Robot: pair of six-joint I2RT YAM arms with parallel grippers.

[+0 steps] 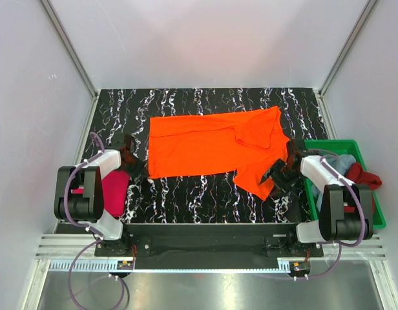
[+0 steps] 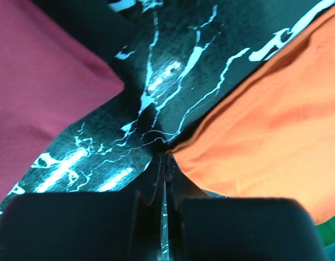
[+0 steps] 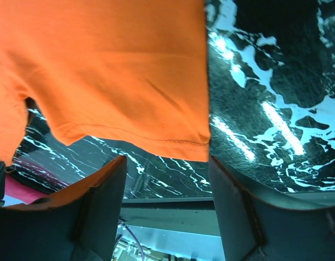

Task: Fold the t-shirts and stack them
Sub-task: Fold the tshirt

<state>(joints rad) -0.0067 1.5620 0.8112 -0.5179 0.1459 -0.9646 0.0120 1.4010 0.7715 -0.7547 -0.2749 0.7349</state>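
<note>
Left jaws pinch the orange shirt (image 1: 212,145), right jaws gape — green tray (image 1: 378,206) holds a blue shirt (image 1: 341,163) and a red shirt (image 1: 365,175).

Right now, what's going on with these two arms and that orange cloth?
Two arms are working on an orange t-shirt spread on the table. The left gripper is shut at its near-left corner; whether it pinches cloth is unclear. The right gripper is open at the hem of the near-right flap. A magenta shirt lies beside the left arm; a light blue shirt and a dark red shirt sit in the green tray.
</note>
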